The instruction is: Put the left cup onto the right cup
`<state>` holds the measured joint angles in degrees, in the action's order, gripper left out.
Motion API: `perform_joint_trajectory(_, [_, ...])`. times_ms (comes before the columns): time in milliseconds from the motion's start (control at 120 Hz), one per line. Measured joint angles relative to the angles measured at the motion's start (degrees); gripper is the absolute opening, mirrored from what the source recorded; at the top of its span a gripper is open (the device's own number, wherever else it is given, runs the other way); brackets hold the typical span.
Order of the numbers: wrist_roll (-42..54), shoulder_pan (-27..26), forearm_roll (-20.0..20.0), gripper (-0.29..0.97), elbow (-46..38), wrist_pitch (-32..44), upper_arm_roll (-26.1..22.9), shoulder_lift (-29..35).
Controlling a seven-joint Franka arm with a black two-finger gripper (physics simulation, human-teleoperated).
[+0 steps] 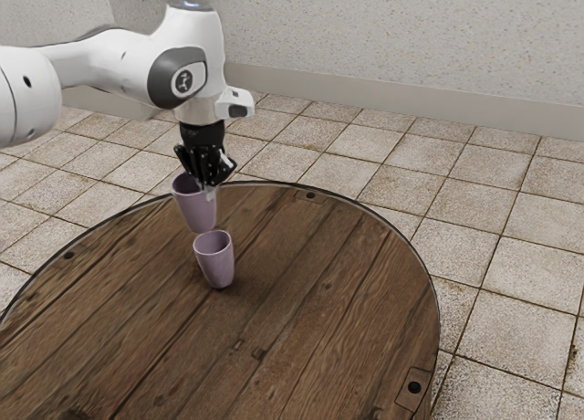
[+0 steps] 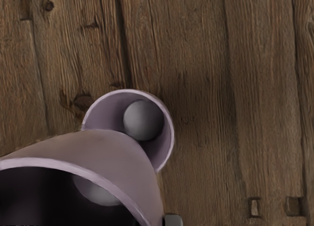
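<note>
Left of centre frame, the claw [image 1: 208, 181] pinches the lifted cup [image 1: 195, 208] by its rim wall, tilted just above the standing cup [image 1: 214, 258] on the desk [image 1: 319, 301]; probably light, stiff and slick, so the rim grip suits.

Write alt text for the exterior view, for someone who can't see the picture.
A black gripper on a white robot arm holds a purple cup by its rim, tilted, just above a second purple cup standing upright on a round wooden table. A tiled floor and a pale wall lie behind.
</note>
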<state>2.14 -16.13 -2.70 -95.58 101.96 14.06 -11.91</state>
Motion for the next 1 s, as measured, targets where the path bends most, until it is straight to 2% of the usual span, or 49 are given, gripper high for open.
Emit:
perform_joint_trajectory(433, [-4.0, -0.5, -0.4, -0.11, -0.5, 0.0, 0.0, -0.7])
perform_joint_trajectory(1000, [-6.3, -1.0, -0.4, -0.11, 2.5, 0.4, 0.4, -4.8])
